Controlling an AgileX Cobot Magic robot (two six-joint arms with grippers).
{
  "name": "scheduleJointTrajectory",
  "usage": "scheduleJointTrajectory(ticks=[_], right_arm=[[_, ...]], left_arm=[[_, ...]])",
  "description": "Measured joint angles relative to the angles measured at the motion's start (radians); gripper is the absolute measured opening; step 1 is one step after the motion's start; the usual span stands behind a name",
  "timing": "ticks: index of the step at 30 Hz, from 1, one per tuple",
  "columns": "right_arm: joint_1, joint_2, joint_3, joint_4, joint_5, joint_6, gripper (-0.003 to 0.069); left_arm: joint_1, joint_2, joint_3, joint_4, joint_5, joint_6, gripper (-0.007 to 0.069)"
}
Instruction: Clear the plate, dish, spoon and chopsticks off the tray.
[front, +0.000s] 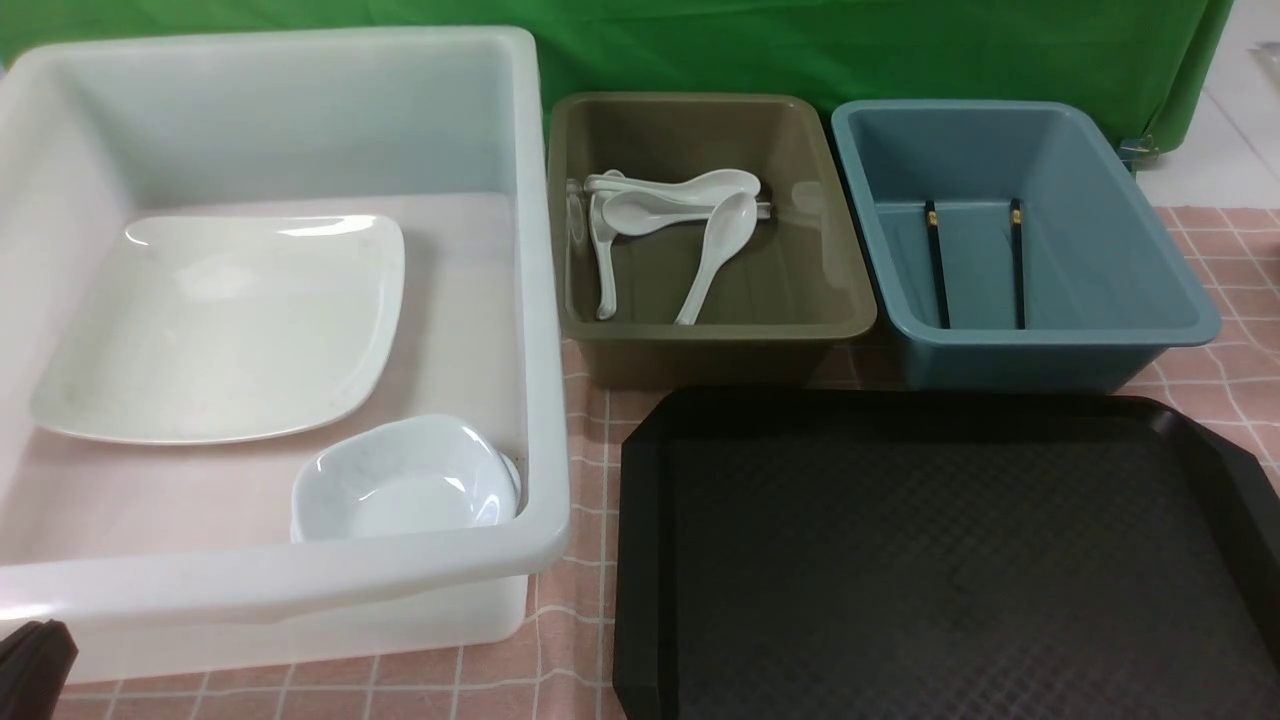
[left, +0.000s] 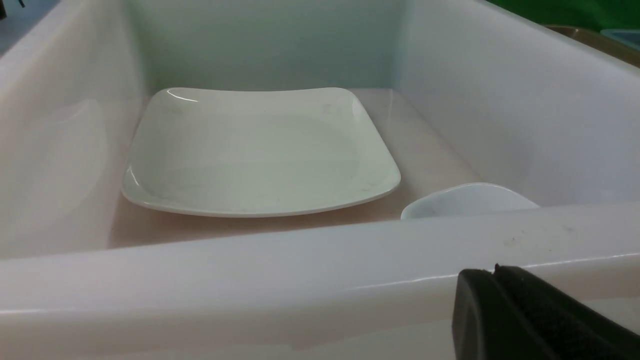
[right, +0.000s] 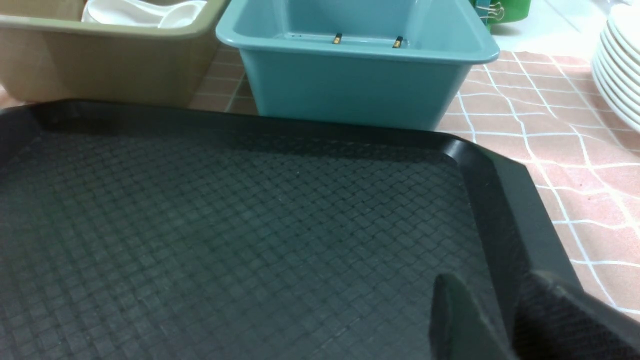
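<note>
Pink-checked tabletop (front: 580, 600): tray (front: 640, 560) bare; chopsticks (front: 975, 265) point twelve o'clock; right fingers (right: 525, 320) part-open, empty; left fingers (left: 500, 310) shut.

Your front camera looks down over everything, while your wrist cameras sit close by the white tub (left: 310, 280) and the tray (right: 225, 240).

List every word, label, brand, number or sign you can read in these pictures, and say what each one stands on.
None: no readable text shows in any view.
The white tub, olive tub, blue tub and black tray carry no visible lettering.
The plate, small dish, spoons and chopsticks are plain; the chopsticks bear only gold bands.
</note>
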Motion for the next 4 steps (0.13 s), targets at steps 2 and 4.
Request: scheduleJointTrajectory(ticks=[2,4], right_arm=[[0.0,0.0,0.0,0.0,0.0,0.0,0.024],[0.0,0.0,0.0,0.0,0.0,0.0,0.024]], left_arm=[[0.0,0.0,0.0,0.0,0.0,0.0,0.0004],[0.0,0.0,0.0,0.0,0.0,0.0,0.0004]])
